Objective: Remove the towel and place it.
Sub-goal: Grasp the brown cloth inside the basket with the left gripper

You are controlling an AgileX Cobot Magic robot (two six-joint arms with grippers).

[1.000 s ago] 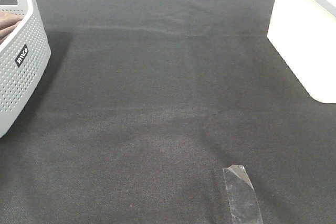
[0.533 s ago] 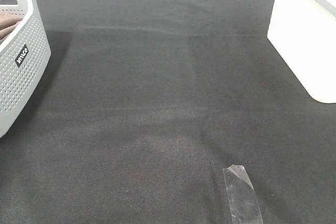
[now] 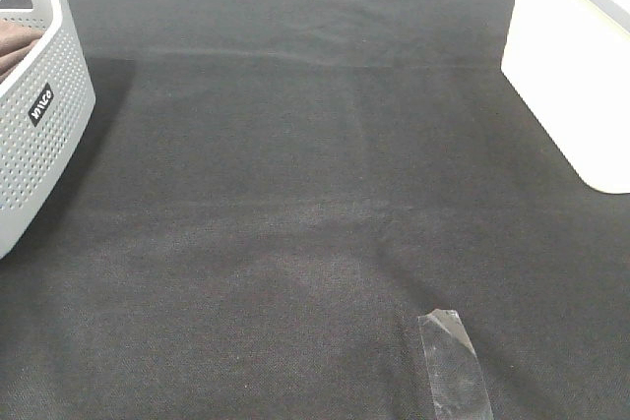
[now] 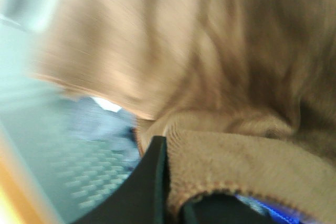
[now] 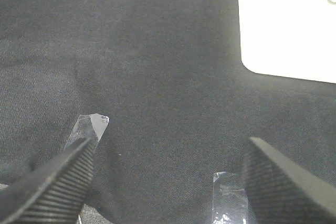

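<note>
The brown towel (image 3: 14, 44) lies in the grey perforated basket (image 3: 39, 135) at the left edge of the exterior high view; only a small part of it shows there. In the blurred left wrist view the towel (image 4: 220, 66) fills most of the frame, and its stitched hem curls against one black finger (image 4: 155, 182) that stands at mid-frame. My left gripper (image 4: 176, 192) looks shut on that hem; the other finger is hidden by the towel. My right gripper (image 5: 170, 148) is open and empty above the black table cloth (image 5: 157, 56). Neither arm shows in the exterior high view.
The black cloth (image 3: 315, 174) covers the table. A strip of clear tape (image 3: 453, 366) sticks to it at the front right, and tape pieces (image 5: 89, 127) show under the right gripper. A white surface (image 3: 576, 86) borders the cloth at the right.
</note>
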